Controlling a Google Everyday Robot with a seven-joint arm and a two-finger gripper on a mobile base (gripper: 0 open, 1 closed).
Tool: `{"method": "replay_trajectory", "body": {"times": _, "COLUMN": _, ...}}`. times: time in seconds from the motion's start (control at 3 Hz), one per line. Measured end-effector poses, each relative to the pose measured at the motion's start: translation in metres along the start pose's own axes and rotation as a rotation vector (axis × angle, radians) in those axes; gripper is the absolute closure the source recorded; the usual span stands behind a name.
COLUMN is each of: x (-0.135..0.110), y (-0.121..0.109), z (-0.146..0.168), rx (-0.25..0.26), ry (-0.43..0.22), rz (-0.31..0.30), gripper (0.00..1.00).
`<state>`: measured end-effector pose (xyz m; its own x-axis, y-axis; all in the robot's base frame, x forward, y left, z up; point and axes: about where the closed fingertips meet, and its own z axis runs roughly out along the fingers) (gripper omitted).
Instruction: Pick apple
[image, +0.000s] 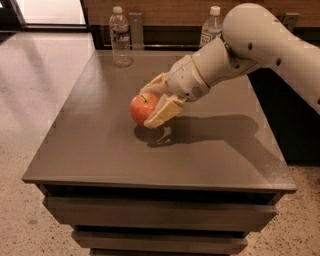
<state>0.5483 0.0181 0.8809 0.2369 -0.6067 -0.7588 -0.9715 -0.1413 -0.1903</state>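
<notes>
Item: apple (139, 108). Round, red-orange with a paler patch, short dark stem pointing up. Held above the middle of the tabletop (95, 145); it appears to hang just clear of the surface, with its dark shadow on the tabletop directly beneath it.

Item: gripper (148, 106). Cream-coloured, two-finger. Jaws clamped on the apple, one finger (163, 111) against the apple's near right side, the other along its far side. The wrist sits just right of the apple.

Item: robot arm (260, 37). Off-white, rounded casing; runs from the wrist up and away to the right of the apple and leaves the view at the right edge. Its shadow lies on the tabletop to the right of the apple.

Item: water bottle (120, 37). Clear plastic, white cap, upright; well behind the apple and a little to its left, near the far edge of the tabletop.

Item: second bottle (210, 27). Clear, white cap, upright; well behind and right of the apple, partly hidden by the arm.

Item: tabletop. Grey-brown, square, matte.
</notes>
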Motion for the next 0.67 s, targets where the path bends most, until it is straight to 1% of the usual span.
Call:
{"method": "replay_trajectory", "body": {"times": 0.33, "x": -0.019, "y": -0.003, "z": -0.020, "rx": 0.031, "ry": -0.035, "rz": -0.037, "gripper": 1.00}}
{"method": "replay_trajectory", "body": {"times": 0.67, "x": -0.027, "y": -0.006, "z": -0.030, "rx": 0.044, "ry": -0.055, "rz": -0.053, "gripper": 1.00}}
